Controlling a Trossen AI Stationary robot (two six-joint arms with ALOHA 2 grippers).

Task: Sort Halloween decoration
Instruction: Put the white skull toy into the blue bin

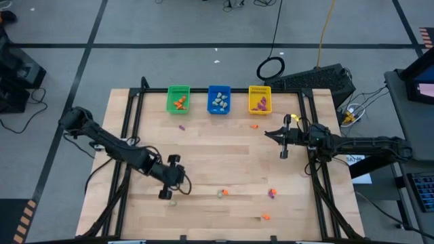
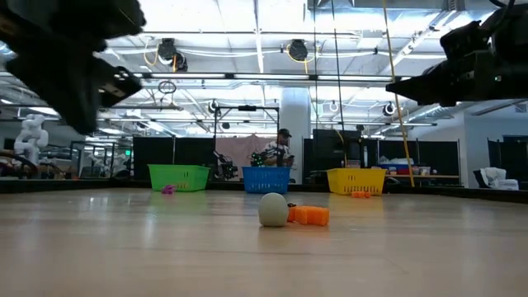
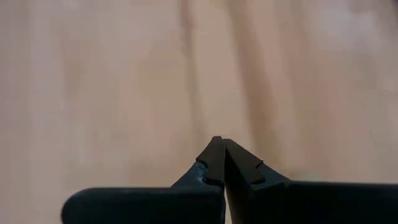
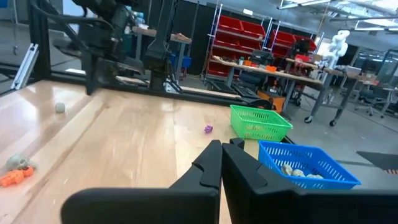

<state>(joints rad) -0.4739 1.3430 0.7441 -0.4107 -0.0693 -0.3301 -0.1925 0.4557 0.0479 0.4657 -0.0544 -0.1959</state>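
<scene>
- No writing could be read anywhere.
- Trinkets [image 1: 222, 193] lay scattered on the counter [image 1: 224, 163] before the blue bin [image 1: 218, 99]; others filled it.
- Left tool [image 1: 166, 194] and right tool [image 1: 283, 154] were closed, empty.
- Only the low view showed a person [image 2: 283, 148] behind that bin.

Two dark jointed arms, black tapered fingers [image 3: 214, 163].
</scene>
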